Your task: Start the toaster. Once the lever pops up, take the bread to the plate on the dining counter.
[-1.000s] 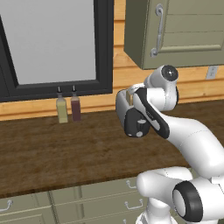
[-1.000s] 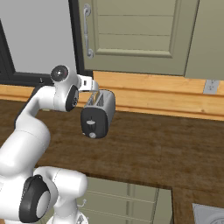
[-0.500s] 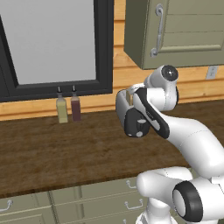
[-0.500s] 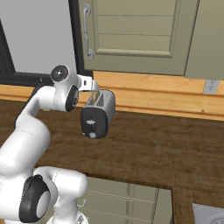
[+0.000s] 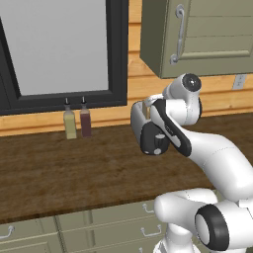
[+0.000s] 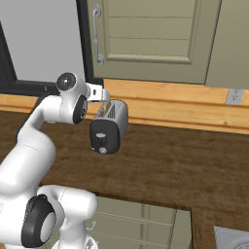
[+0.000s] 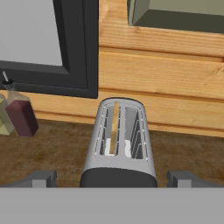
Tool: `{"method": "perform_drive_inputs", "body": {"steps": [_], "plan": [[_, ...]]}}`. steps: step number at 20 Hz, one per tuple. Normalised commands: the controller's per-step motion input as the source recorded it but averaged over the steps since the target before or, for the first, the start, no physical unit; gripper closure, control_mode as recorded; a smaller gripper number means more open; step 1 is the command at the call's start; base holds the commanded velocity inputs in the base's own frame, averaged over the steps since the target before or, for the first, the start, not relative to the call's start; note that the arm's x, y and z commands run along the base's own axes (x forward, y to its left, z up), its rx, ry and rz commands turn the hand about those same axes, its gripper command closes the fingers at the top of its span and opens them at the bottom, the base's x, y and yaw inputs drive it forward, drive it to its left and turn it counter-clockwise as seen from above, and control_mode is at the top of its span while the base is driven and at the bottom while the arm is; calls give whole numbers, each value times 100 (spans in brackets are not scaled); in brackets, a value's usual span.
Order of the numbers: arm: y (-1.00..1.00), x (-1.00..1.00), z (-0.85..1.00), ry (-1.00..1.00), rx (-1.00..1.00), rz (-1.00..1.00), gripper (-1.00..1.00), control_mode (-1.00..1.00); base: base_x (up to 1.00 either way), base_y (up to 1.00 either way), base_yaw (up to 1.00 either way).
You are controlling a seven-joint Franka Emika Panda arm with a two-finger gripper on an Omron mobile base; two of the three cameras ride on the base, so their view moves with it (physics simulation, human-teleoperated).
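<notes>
The toaster (image 6: pixel 109 127) is sitting on the dark wood worktop (image 6: pixel 185 165), close to the wooden wall (image 7: pixel 166 74). In the right base view its black end (image 6: pixel 103 138) is facing the camera, and the little lever (image 6: pixel 102 150) is showing low down on that end.

In the hand view the toaster (image 7: pixel 120 142) is sitting at 6 o'clock. The bread (image 7: pixel 114 127) is standing on its edge inside the left slot. Two bottles, a dark red bottle (image 7: pixel 19 114) and a pale bottle (image 7: pixel 4 118), are standing at 9 o'clock, under the black window frame (image 7: pixel 78 48).

The gripper (image 7: pixel 113 179) is hanging just over the black end of the toaster. Its two fingers (image 7: pixel 41 178) are staying far apart, one on each side, and are holding nothing.
</notes>
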Motion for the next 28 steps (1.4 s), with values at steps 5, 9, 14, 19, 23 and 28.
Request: {"method": "perform_drive_inputs", "body": {"steps": [5,9,14,19,23,28], "plan": [[0,0,0,0,0,0,-100,-100,0,0,0],[0,0,0,0,0,0,-100,-100,0,0,0],[0,0,0,0,0,0,-100,-100,0,0,0],[0,0,0,0,0,0,-100,-100,0,0,0],[0,0,0,0,0,0,-100,-100,0,0,0],[0,0,0,0,0,0,-100,-100,0,0,0]]}}
